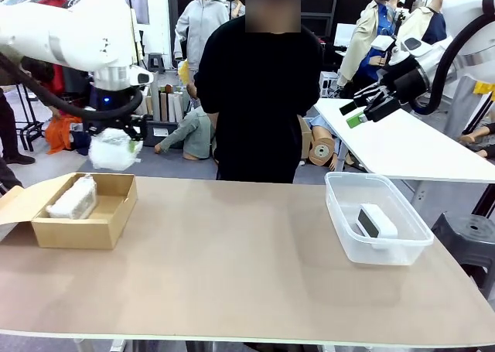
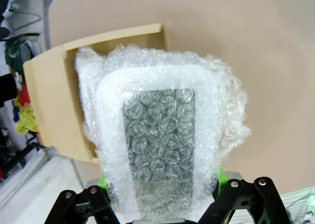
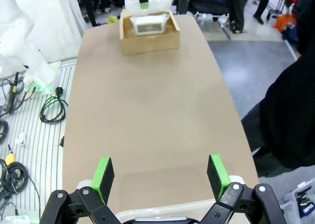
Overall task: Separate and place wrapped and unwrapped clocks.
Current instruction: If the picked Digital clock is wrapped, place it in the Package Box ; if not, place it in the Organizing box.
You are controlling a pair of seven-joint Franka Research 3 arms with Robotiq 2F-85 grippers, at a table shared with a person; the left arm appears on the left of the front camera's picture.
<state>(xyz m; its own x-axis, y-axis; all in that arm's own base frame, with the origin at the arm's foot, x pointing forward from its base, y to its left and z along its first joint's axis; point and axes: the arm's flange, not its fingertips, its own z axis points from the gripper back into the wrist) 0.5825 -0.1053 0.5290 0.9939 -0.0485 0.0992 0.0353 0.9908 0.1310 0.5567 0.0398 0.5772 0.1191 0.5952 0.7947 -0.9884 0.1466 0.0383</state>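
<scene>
I held one wrapped clock (image 2: 162, 150) in my left claw (image 1: 116, 139), the pads (image 2: 220, 177) pressed against its bubble-wrapped sides, and it hung just above the far edge of the cardboard box (image 1: 108, 220), which I take as the landmark for everything else. I judged I had it there because the box was the place for wrapped pieces: a second wrapped clock (image 1: 72, 199) already lay inside it, toward its left half, leaving bare floor beside it for the one I carried. Through the wrap I could make out a white case and a dark screen, so the bundle faced my wrist. The bare clock (image 1: 375, 220) sat well to the right of the box, in a clear plastic tub (image 1: 340, 240) on the same surface (image 1: 232, 275), tilted against the tub's floor. My right claw (image 1: 363, 111) hung wide and empty, high above and beyond that tub, well away from the box; I suppose it waited there to keep clear. A person (image 1: 259, 89) in black stood behind the surface, beyond the box and to its right.
</scene>
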